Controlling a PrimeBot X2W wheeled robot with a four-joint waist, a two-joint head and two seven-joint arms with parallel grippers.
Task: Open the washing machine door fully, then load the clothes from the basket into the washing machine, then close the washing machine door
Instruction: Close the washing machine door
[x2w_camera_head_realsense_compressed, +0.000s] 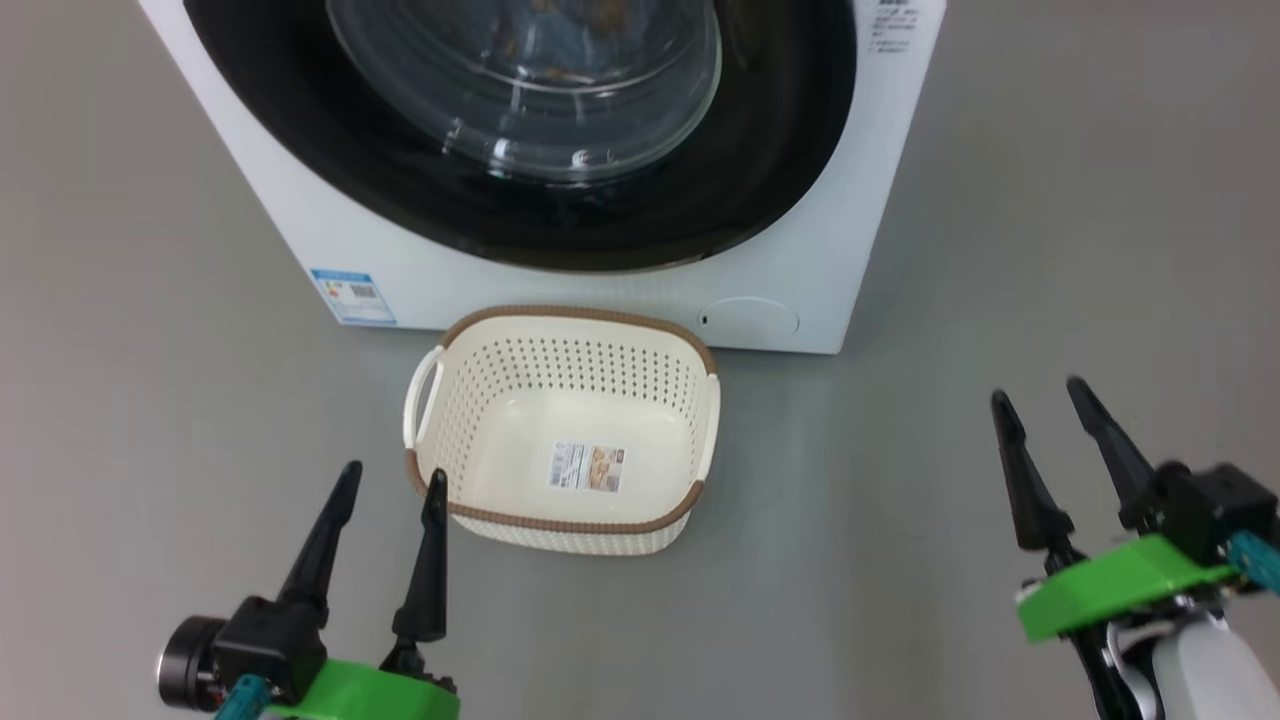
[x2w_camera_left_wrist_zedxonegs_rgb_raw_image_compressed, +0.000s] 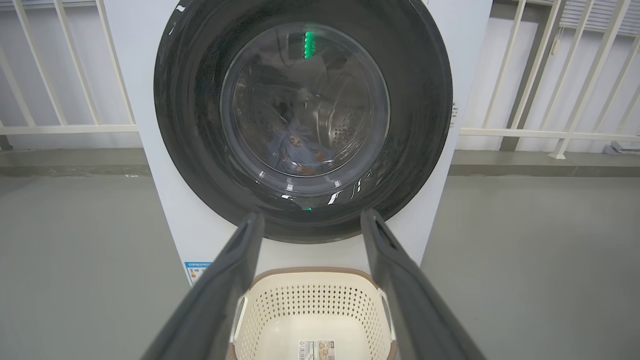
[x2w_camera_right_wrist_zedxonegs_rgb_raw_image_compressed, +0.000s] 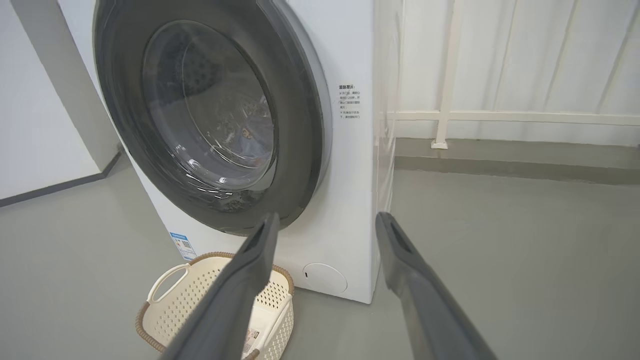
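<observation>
Your left gripper (x2w_camera_head_realsense_compressed: 395, 472) stands spread, empty. The cream perforated plastic basket (x2w_camera_head_realsense_compressed: 580, 313), label sticker (x2w_camera_head_realsense_compressed: 587, 467) unreadable, sits before the big white washing machine (x2w_camera_head_realsense_compressed: 830, 270); its round glossy black door (x2w_camera_head_realsense_compressed: 780, 150) is shut, light blue clothes (x2w_camera_left_wrist_zedxonegs_rgb_raw_image_compressed: 300, 150) inside. Your right gripper (x2w_camera_head_realsense_compressed: 1038, 390) gapes, empty.

Glossy black door (x2w_camera_left_wrist_zedxonegs_rgb_raw_image_compressed: 303, 120) shut, blue clothes (x2w_camera_left_wrist_zedxonegs_rgb_raw_image_compressed: 300, 150) behind it, basket (x2w_camera_head_realsense_compressed: 560, 375) empty.

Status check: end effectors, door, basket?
Left end effector, right end effector open, empty. Washing machine door shut, clothes inside. Basket empty, below door; nothing else in the way.
</observation>
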